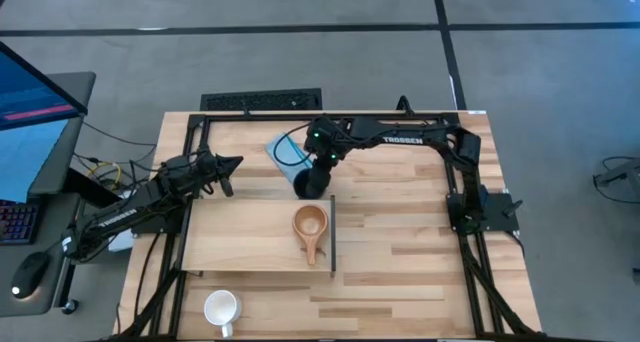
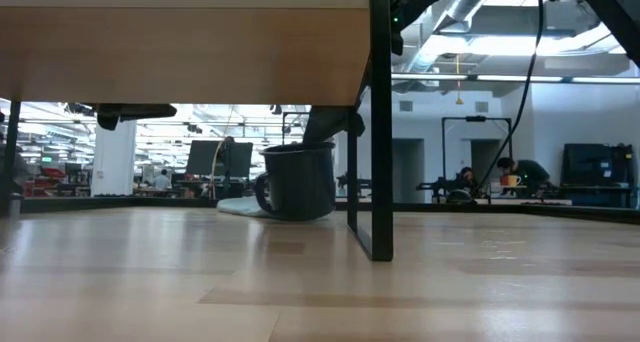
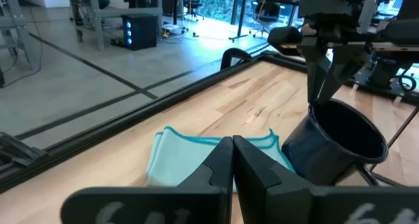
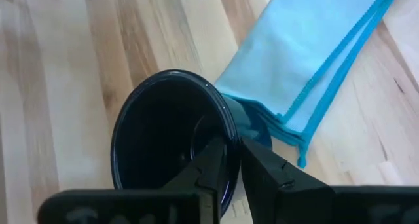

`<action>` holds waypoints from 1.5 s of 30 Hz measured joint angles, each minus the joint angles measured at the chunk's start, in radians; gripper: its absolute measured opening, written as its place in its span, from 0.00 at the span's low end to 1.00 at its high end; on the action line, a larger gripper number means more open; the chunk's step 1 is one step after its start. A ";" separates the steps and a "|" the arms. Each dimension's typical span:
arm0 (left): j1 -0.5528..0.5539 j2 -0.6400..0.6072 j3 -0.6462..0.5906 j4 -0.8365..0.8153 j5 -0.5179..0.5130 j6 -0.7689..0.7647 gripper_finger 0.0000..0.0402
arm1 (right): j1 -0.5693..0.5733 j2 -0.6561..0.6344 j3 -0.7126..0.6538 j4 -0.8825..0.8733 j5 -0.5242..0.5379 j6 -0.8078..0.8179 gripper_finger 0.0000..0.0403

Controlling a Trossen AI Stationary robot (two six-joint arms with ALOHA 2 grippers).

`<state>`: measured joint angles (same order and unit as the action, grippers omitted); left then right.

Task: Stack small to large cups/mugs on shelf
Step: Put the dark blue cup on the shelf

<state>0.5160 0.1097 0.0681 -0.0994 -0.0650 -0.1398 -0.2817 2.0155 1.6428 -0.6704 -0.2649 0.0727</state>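
Note:
The black mug stands on the table just beyond the shelf's far edge, by the folded blue cloth. In the low view the black mug is nearly upright with its handle toward the table's left. My right gripper is shut on its rim. The tan wooden cup rests upright on the shelf, near its right end. The white mug stands on the table near the front edge. My left gripper is shut and empty, left of the cloth. My right gripper holds the black mug by its rim on the far side, with one finger inside and one finger outside. The fingers come from above, slanting down. The mug's base is at the table and the cloth's edge; whether it is lifted clear, I cannot tell.
The shelf is a raised board on black legs, with open room under it. The blue cloth lies flat beside the mug. Black frame rails run along the table's far and side edges.

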 joint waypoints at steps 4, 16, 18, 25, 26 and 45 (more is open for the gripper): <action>0.000 0.000 0.000 0.000 -0.014 0.000 0.00 | 0.001 0.000 0.000 -0.003 -0.022 -0.002 0.18; 0.000 0.000 0.000 0.000 -0.152 -0.012 0.00 | 0.002 0.000 0.000 -0.027 -0.025 -0.003 0.26; 0.000 0.000 0.000 0.000 -0.155 -0.012 0.00 | 0.002 0.000 0.000 -0.029 -0.023 0.000 0.33; 0.000 0.000 0.000 0.000 -0.157 0.001 0.00 | 0.005 0.000 0.000 -0.024 0.003 0.008 0.55; 0.000 0.000 0.000 0.000 -0.157 0.001 0.00 | 0.005 0.000 0.000 -0.024 0.004 0.005 0.58; 0.000 0.000 0.000 0.000 -0.156 -0.002 0.00 | -0.014 -0.011 0.370 -0.325 0.173 -0.181 0.62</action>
<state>0.5159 0.1097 0.0681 -0.0994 -0.2214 -0.1422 -0.2958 2.0046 2.0129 -0.9955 -0.0917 -0.1087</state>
